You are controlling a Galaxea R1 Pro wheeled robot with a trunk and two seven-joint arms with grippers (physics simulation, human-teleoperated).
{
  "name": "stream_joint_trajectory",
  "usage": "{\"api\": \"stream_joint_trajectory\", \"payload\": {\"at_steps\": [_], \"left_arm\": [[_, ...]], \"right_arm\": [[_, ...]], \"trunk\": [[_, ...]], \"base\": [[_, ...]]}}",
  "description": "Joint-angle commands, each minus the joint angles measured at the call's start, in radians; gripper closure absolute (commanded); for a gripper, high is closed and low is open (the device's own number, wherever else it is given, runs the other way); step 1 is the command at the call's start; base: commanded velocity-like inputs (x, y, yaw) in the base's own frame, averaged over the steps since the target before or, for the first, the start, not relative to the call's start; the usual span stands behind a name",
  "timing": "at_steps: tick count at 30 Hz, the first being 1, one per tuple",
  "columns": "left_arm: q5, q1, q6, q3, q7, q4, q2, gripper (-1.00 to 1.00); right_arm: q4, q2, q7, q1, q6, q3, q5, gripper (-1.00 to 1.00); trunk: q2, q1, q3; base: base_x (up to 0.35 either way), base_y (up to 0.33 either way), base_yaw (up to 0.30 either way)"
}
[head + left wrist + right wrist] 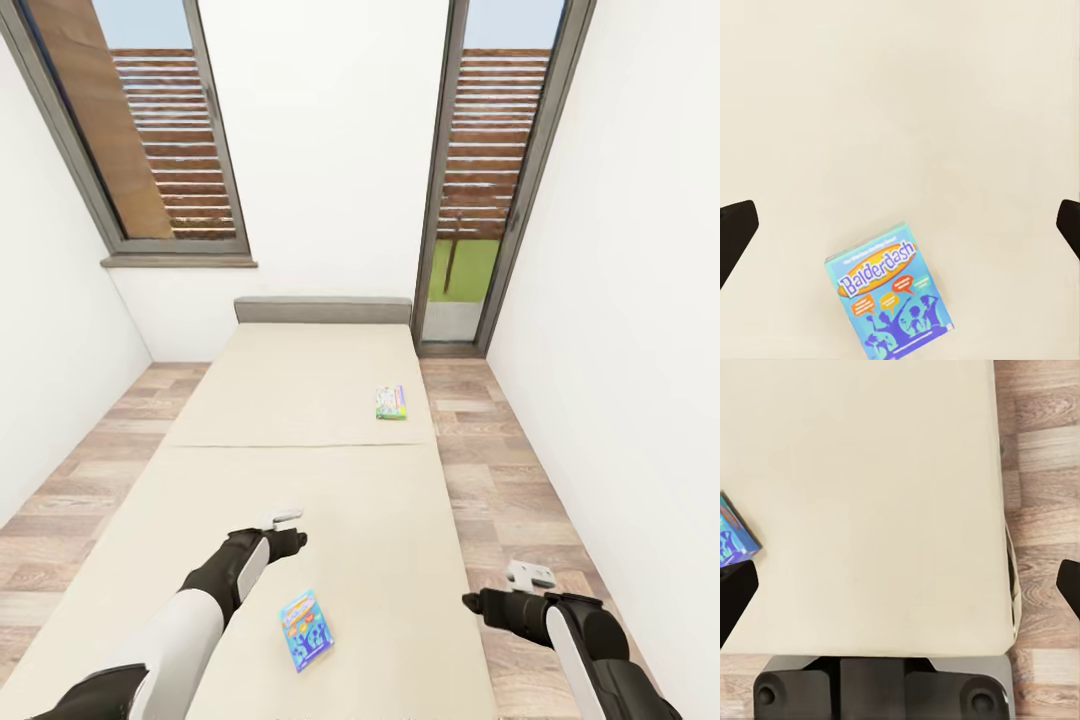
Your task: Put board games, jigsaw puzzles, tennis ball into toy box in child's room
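Both arms reach forward, bent at the elbow. The left gripper [290, 520] points down at the bed with its jaws spread wide, nothing between them. The right gripper [522, 578] sits level with it and well apart, equally open and empty.

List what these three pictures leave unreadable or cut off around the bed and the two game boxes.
- Far green-edged board game, head view: too small to read its cover.
- Balderdash board game, left wrist view: lower end cut by the picture's edge; right wrist view: mostly cut off at the edge.
- Left end effector and right end effector: fingertips barely enter at the wrist views' sides.
- Bed, head view: near end cut by the bottom edge.
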Motion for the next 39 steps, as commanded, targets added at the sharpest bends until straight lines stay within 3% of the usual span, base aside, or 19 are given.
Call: {"api": "stream_joint_trajectory", "payload": {"at_steps": [1, 10, 17, 22, 28, 31, 34, 39], "left_arm": [[0.001, -0.003, 0.014, 0.004, 0.002, -0.009, -0.002, -1.00], [0.003, -0.040, 0.197, 0.006, -0.007, -0.125, -0.011, -1.00], [0.005, -0.107, 0.234, 0.009, -0.004, -0.137, -0.032, -1.00], [0.005, -0.115, 0.233, 0.009, -0.001, -0.124, -0.043, -1.00], [0.005, -0.118, 0.213, 0.009, -0.001, -0.086, -0.043, -1.00], [0.005, -0.118, 0.199, 0.009, 0.000, -0.081, -0.042, -1.00], [0.005, -0.118, 0.168, 0.008, 0.001, -0.061, -0.042, -1.00], [0.005, -0.118, 0.086, 0.009, 0.003, -0.001, -0.042, -1.00]], "right_arm": [[-0.001, 0.000, 0.007, -0.001, 0.007, -0.001, 0.004, -1.00], [0.003, -0.002, 0.006, -0.005, 0.041, -0.005, 0.004, -1.00], [0.000, -0.005, 0.007, -0.007, 0.045, -0.008, 0.000, -1.00], [-0.006, -0.011, 0.013, -0.007, 0.059, -0.034, -0.008, -1.00], [-0.008, -0.033, 0.037, -0.002, 0.069, -0.136, -0.017, -1.00], [-0.008, -0.036, 0.082, -0.001, 0.069, -0.181, -0.018, -1.00], [-0.009, -0.045, 0.177, 0.000, 0.069, -0.219, -0.018, -1.00], [-0.009, -0.079, 0.313, 0.000, 0.069, -0.236, -0.017, -1.00]], "trunk": [[-0.002, 0.001, -0.004], [-0.002, 0.001, -0.018], [-0.002, 0.001, -0.030], [-0.002, 0.001, -0.038], [-0.002, 0.001, -0.048], [-0.002, 0.001, -0.053], [-0.002, 0.001, -0.058], [-0.002, 0.001, -0.066]], "base": [[0.000, 0.000, 0.000], [0.000, 0.000, 0.000], [0.000, 0.000, 0.000], [0.000, 0.000, 0.000], [0.000, 0.000, 0.000], [0.000, 0.000, 0.000], [0.000, 0.000, 0.000], [0.000, 0.000, 0.000]]}}
